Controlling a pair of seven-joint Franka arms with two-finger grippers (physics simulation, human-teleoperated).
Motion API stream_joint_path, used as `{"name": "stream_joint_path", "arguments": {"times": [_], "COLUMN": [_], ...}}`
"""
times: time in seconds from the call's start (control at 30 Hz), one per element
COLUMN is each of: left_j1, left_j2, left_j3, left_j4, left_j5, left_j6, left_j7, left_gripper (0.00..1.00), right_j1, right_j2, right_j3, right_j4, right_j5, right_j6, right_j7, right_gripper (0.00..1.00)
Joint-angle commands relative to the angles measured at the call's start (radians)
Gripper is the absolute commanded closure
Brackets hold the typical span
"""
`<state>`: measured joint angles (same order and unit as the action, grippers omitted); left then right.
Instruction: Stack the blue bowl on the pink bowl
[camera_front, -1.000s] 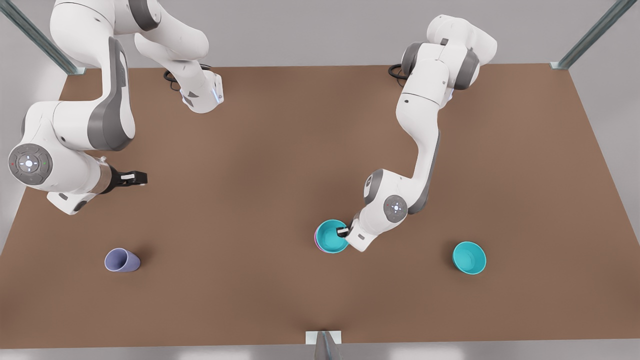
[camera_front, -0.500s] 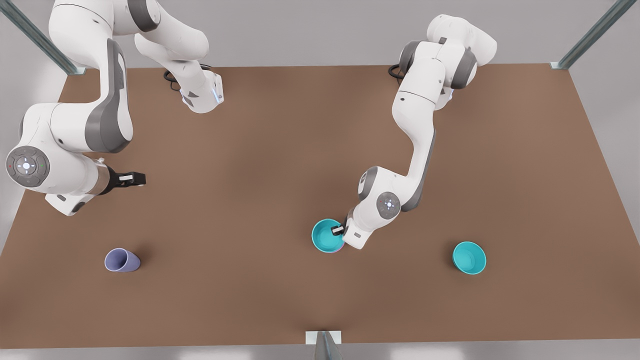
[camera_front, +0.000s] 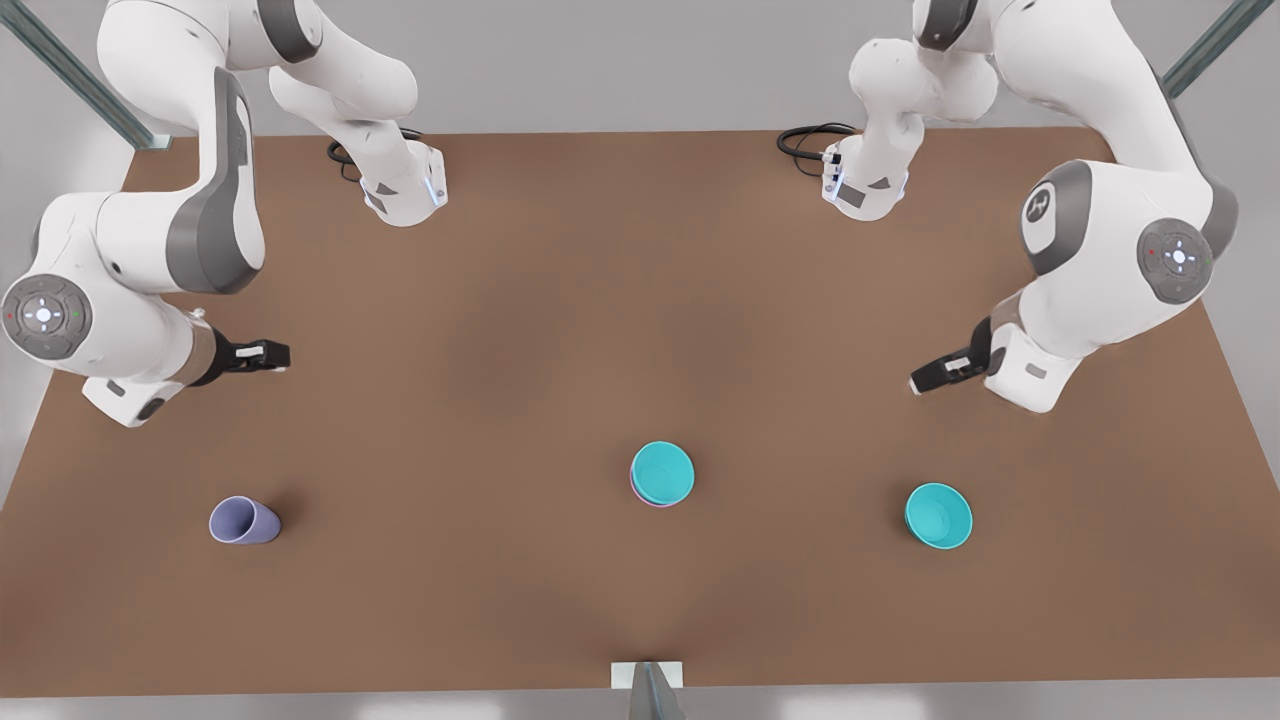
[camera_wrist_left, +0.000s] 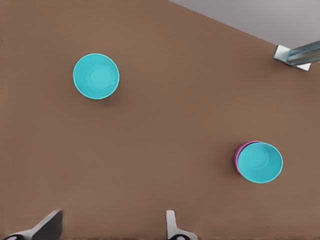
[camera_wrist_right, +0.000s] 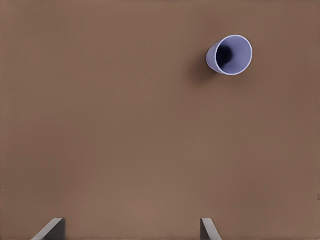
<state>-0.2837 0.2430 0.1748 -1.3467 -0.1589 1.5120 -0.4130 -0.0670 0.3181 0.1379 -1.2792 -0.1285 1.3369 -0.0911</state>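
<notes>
The blue bowl (camera_front: 662, 472) (camera_wrist_left: 260, 162) sits nested in the pink bowl (camera_front: 634, 490) (camera_wrist_left: 237, 156) near the middle of the table. Only a thin pink rim peeks out on one side. No gripper touches the stack. My left gripper (camera_front: 916, 385) (camera_wrist_left: 112, 222) hovers open and holds nothing at the front view's right, well away from the stack. At the front view's left my right gripper (camera_front: 278, 355) (camera_wrist_right: 130, 222) hangs open above bare table, holding nothing.
A second teal bowl (camera_front: 938, 515) (camera_wrist_left: 96, 76) stands alone toward the front view's right. A lavender cup (camera_front: 243, 521) (camera_wrist_right: 230, 55) stands upright at the front left. A metal post (camera_front: 648, 685) (camera_wrist_left: 299, 53) stands at the table's front edge.
My left gripper let go of the blue bowl's rim and drew back up toward the front view's right. The blue bowl stayed in the pink bowl. My right arm barely shifted.
</notes>
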Motion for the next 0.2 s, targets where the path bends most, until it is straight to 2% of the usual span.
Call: {"name": "stream_joint_path", "arguments": {"times": [0.0,0.17], "left_j1": [0.08,0.081], "left_j2": [-0.076,-0.071], "left_j3": [-0.1,-0.101], "left_j4": [-0.081,-0.078], "left_j5": [0.168,0.15], "left_j6": [-0.064,-0.079], "left_j7": [0.341,0.338], "left_gripper": [0.0,0.0], "right_j1": [0.001,0.001], "right_j2": [-0.001,-0.002], "right_j3": [0.0,0.0], "right_j4": [0.001,0.001], "right_j5": [0.0,-0.002], "right_j6": [-0.002,-0.002], "right_j7": [0.005,0.005], "right_gripper": [0.0,0.0]}}
